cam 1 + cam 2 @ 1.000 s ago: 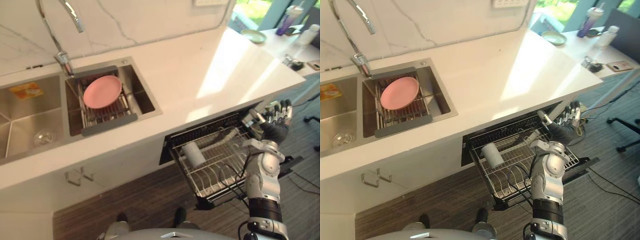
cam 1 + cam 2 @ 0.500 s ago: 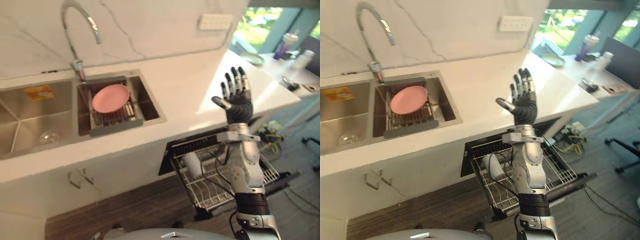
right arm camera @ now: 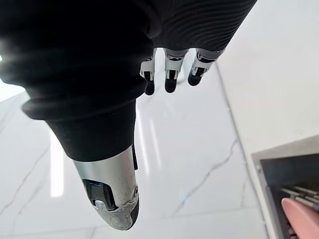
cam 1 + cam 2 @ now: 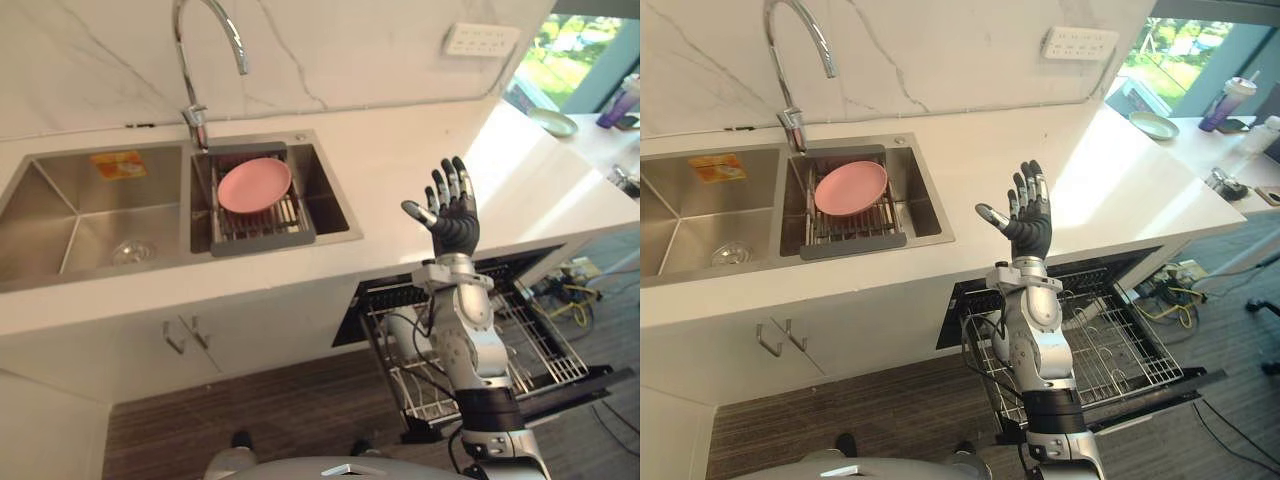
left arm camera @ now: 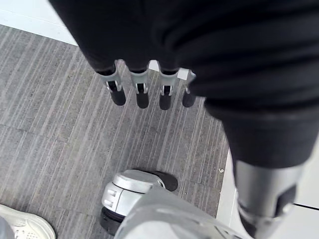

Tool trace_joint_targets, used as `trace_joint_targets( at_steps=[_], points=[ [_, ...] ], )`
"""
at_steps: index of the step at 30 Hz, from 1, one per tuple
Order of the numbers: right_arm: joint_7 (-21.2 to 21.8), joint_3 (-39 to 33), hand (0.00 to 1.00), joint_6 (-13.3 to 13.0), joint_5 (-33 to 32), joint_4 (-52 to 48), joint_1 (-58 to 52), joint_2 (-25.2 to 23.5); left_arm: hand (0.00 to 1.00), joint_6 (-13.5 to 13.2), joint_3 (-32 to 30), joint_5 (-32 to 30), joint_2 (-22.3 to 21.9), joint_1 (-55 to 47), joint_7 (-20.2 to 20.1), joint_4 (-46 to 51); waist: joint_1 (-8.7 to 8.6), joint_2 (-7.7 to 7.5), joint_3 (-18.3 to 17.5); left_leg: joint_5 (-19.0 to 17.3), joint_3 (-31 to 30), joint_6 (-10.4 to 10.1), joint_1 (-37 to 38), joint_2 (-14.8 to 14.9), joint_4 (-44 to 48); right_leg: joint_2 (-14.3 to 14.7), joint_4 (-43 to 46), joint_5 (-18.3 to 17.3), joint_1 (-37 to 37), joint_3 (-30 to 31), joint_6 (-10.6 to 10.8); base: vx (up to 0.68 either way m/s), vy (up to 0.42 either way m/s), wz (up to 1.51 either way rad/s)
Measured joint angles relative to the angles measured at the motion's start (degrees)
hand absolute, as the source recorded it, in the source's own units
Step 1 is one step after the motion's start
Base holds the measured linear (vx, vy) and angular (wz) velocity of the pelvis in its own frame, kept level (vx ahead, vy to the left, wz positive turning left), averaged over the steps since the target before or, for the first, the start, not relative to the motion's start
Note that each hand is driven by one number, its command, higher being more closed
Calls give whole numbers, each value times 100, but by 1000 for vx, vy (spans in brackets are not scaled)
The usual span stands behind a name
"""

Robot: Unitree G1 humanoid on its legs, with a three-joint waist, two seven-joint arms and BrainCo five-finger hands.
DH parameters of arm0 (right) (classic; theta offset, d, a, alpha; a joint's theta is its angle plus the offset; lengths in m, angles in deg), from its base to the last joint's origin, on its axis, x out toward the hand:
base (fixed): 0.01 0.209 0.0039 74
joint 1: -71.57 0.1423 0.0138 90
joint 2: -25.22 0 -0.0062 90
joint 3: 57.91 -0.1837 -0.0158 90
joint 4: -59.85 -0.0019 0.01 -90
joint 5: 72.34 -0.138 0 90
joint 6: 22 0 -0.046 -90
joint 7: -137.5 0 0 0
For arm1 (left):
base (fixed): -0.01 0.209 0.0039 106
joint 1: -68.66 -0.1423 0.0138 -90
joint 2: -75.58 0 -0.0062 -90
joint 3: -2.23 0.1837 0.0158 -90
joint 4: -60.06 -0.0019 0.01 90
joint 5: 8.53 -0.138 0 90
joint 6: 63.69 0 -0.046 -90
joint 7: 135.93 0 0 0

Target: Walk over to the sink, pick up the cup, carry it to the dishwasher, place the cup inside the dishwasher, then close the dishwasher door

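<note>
Right hand (image 4: 455, 215) was up in the air over the edge of the table (image 4: 400, 150), fingers spread straight, holding nothing. Left hand (image 5: 142, 94) hung down toward the floor (image 5: 50, 99), fingers straight too, also empty. Cup (image 4: 404, 338) looked like it was already lying in the pulled-out dishwasher rack (image 4: 1120, 350), half hidden behind the right arm, so I couldn't swear to how it sat. Pink plate (image 4: 254, 184) sat on the drainer in the sink (image 4: 90, 215). Guessing the cup's light, stiff and kinda slick, so for any re-seating I'd wrap round the body, not pinch the rim. Dishwasher door (image 4: 590, 378) was still down, which looked like the job left.
</note>
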Motion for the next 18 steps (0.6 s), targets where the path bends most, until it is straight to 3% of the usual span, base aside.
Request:
trace_joint_targets(
  at_steps=[2, 3, 4, 5, 6, 7, 8, 9, 10, 11, 12, 13, 14, 18],
  points=[
    [-50, -92, 0, 0, 0, -9, -169, -5, 0, -30, 41, -33, 82, 7, -137, -2, -15, -149, 95, -226, -134, 131, 8, -223, 259, -383, 705, -265, -127, 4, 58, 107, 85, 28],
    [-53, -97, 0, 0, 0, -9, -209, 0, 0, -22, 47, -83, 94, 32, -180, -51, -22, -159, 132, -303, -200, 192, 19, -284, 306, -503, 1179, -294, -247, 77, -75, 48, 88, 32],
    [-46, -80, 0, -1, 0, -10, -231, -2, 0, 23, 98, -113, 129, 112, -269, -160, -40, -76, 146, -344, -290, 216, 34, -241, 356, -556, 1900, -129, -570, 280, -609, 31, 107, 41],
    [-30, -64, 0, -1, 1, -35, -232, -14, 0, 122, 176, -116, 141, 119, -406, -165, -72, 6, 171, -368, -414, 253, 111, -216, 346, -540, 2370, 122, -741, 502, -1002, 67, 143, 42],
    [-23, -57, 0, -1, 1, -63, -246, -21, 0, 155, 200, -113, 155, 118, -457, -162, -84, -5, 187, -394, -481, 292, 161, -212, 353, -532, 2543, 221, -780, 656, -1056, 96, 97, 45],
    [-8, -35, 0, 0, 2, -156, -314, -35, 0, 265, 217, -112, 235, 115, -589, -156, -108, -28, 219, -452, -630, 381, 210, -219, 367, -469, 2811, 238, -926, 1066, -984, 162, 7, 68],
    [56, -46, 0, -2, -1, -165, -373, -50, 0, 459, 232, -116, 375, 159, -728, -165, -181, -103, 192, -516, -919, 444, 153, -170, 475, -108, 2718, -367, -903, 1457, -646, 140, -37, 79],
    [78, -62, 0, -2, -3, -170, -386, -49, 0, 556, 241, -122, 432, 204, -795, -164, -222, -124, 178, -537, -1074, 437, 71, -126, 544, 160, 2569, -595, -910, 1635, -585, 139, -52, 100],
    [88, -128, 0, -3, -3, -218, -409, -46, 0, 712, 245, -199, 520, 303, -909, -181, -290, -141, 169, -559, -1294, 404, -61, -65, 619, 617, 2070, -796, -904, 1935, -462, 75, -78, 103],
    [92, -235, 0, -4, -3, -356, -464, -47, 0, 838, 250, -368, 592, 382, -1040, -222, -328, -217, 129, -552, -1476, 313, -187, -152, 742, 822, 1502, -577, -863, 1990, -494, 80, -101, 99],
    [105, -271, 0, -16, -3, -415, -490, -45, 0, 889, 252, -448, 628, 402, -1087, -225, -335, -306, 105, -532, -1524, 310, -205, -258, 779, 821, 1302, -241, -858, 1981, -492, 135, -169, 78],
    [160, -313, 0, -27, -3, -385, -491, 13, 0, 967, 254, -596, 620, 447, -1101, -281, -304, -417, 45, -580, -1620, 267, -189, -405, 875, 708, 1144, -338, -690, 1843, -382, 155, -125, 49],
    [206, -379, 0, -31, -5, -364, -505, 11, 0, 1024, 263, -628, 556, 489, -1088, -313, -273, -268, 28, -670, -1692, 237, -277, -376, 979, 758, 859, -348, -541, 1824, -373, 138, -101, 32],
    [210, -553, 0, -63, -14, -346, -522, 13, 0, 1037, 261, -569, 455, 547, -955, -333, -283, -124, 48, -723, -1813, 178, -418, -309, 1042, 835, 389, -355, -361, 1653, -344, 79, -40, 17]
  ],
)
